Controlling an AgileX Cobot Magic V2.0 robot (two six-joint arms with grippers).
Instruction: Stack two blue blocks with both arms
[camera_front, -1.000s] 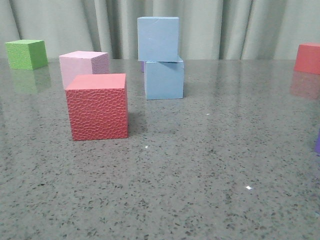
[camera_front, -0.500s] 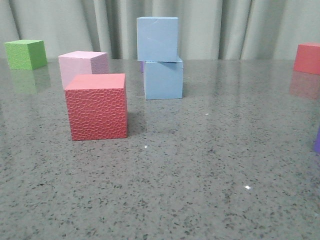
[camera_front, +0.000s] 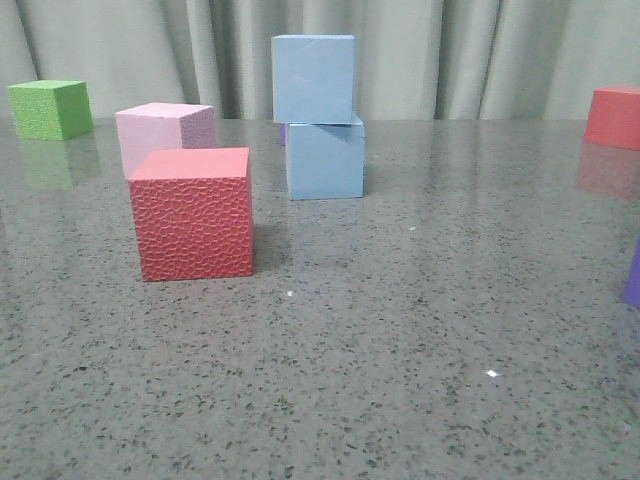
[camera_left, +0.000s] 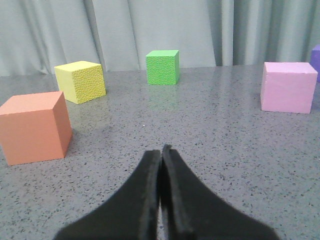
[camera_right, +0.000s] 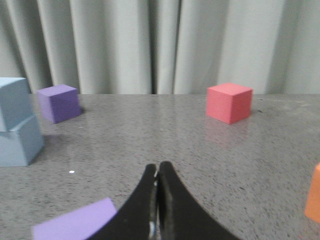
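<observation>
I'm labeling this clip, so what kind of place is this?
Probably a robot test bench or lab: a speckled grey tabletop, a plain curtain backdrop, and coloured foam cubes, including two stacked blue blocks.

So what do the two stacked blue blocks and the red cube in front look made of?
Upper blue block and lower blue block: probably foam, matte, with smooth flat faces and no glare. Red cube: likely foam too, but its front face has a pebbled, dimpled texture.

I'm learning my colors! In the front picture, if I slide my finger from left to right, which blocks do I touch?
Green block → pink block → red bumpy block → stack of two blue blocks → red block at the right edge.
</observation>
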